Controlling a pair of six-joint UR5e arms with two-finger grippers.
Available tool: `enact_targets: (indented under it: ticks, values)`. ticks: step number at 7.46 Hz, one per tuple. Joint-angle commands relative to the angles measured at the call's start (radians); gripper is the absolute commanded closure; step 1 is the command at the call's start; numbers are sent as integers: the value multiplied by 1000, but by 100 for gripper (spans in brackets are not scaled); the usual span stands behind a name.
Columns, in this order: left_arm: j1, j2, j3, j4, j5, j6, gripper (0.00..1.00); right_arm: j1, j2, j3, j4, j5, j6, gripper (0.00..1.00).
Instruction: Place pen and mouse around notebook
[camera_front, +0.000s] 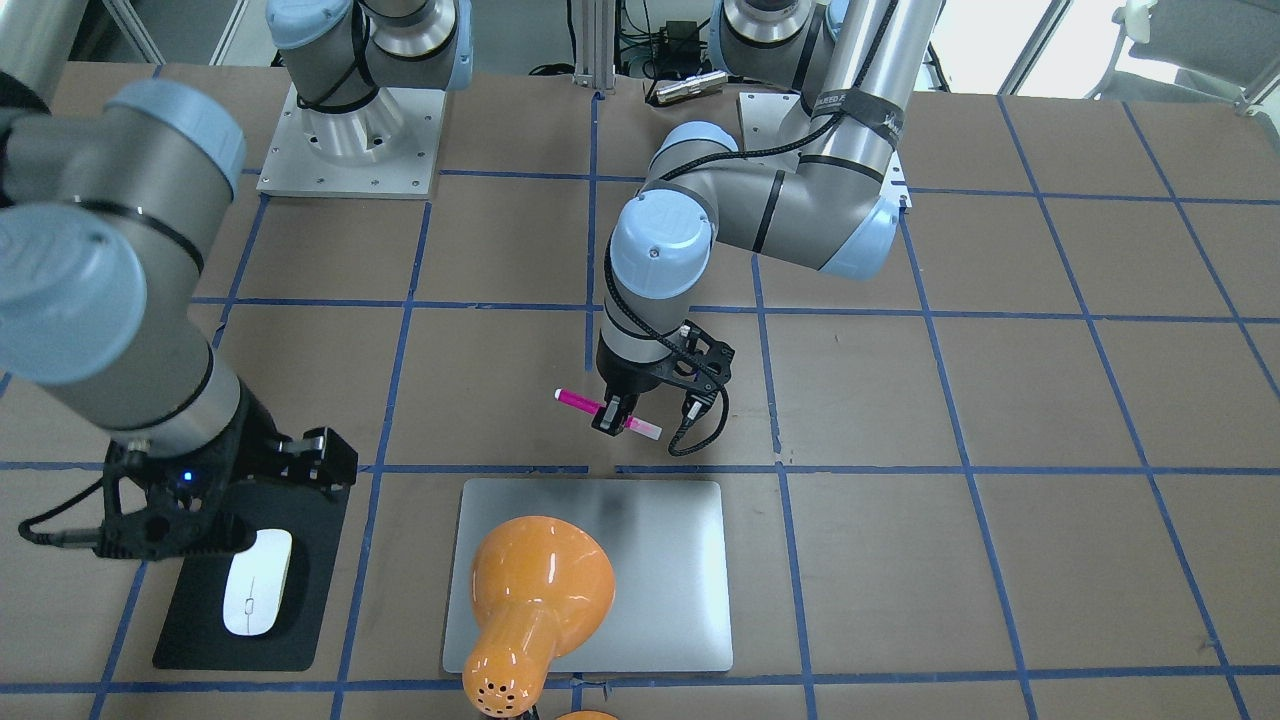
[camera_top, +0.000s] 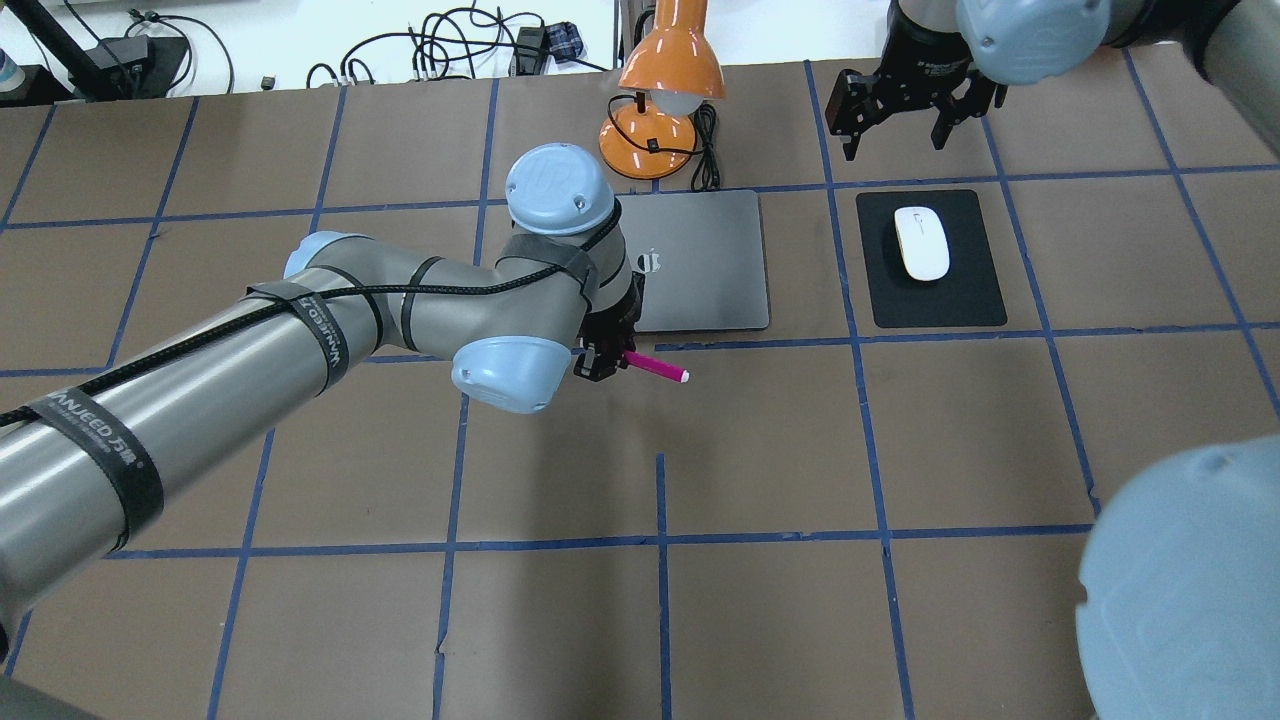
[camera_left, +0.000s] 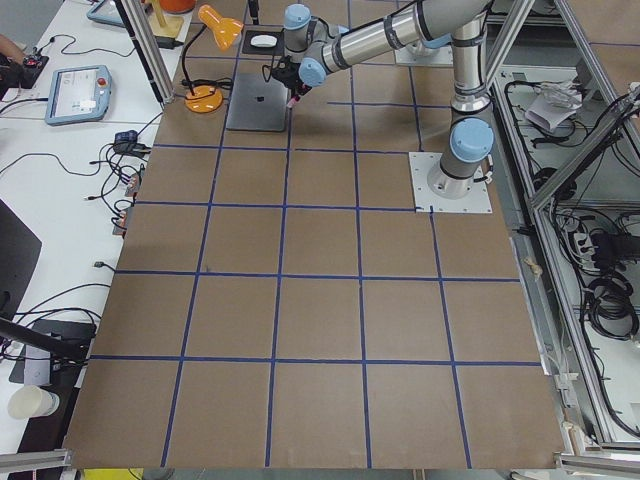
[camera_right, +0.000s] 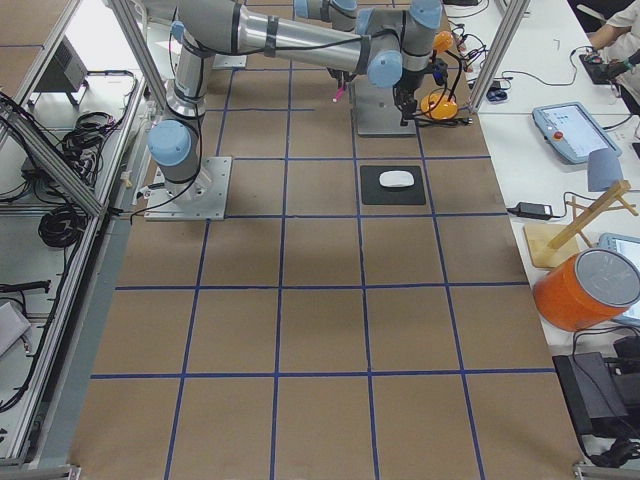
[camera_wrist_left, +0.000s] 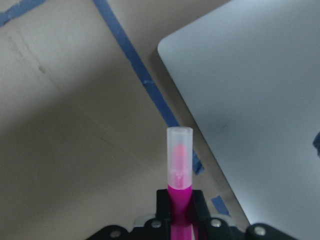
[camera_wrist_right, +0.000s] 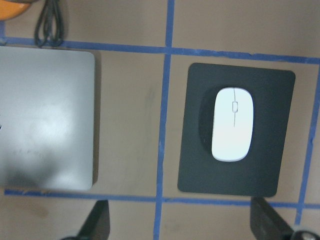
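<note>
My left gripper (camera_top: 600, 358) is shut on the magenta pen (camera_top: 655, 368), whose pale end (camera_wrist_left: 179, 150) sticks out past the fingers. It holds the pen low over the table, just off the silver notebook's (camera_top: 700, 260) edge nearest the robot; the pen does not touch the table. The white mouse (camera_top: 921, 243) lies on a black pad (camera_top: 965, 290) to the right of the notebook. My right gripper (camera_top: 897, 140) hovers open high above the pad with nothing between its fingers (camera_wrist_right: 97, 220). The right wrist view looks down on the mouse (camera_wrist_right: 232, 124) and the notebook (camera_wrist_right: 45, 120).
An orange desk lamp (camera_top: 660, 90) stands at the notebook's far edge, its cable (camera_top: 708, 150) beside it, and its shade (camera_front: 530, 590) hangs over part of the notebook. My right arm's elbow (camera_top: 1180, 580) looms over the near right of the table.
</note>
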Motion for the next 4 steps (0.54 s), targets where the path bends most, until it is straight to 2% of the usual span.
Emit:
enact_targets:
  ticks: [1, 2, 3, 4]
  values:
    - [-27, -24, -1, -1, 0, -92, 100, 29, -189, 33, 87, 72, 15, 0]
    - [-27, -35, -1, -1, -4, -104, 100, 32, -250, 85, 87, 57, -3, 0]
    - [-34, -44, -7, 4, -6, -143, 100, 32, -274, 140, 88, 1, 3, 0]
    - [-36, -49, -23, 4, -4, -179, 100, 33, -272, 212, 73, 0, 10, 0]
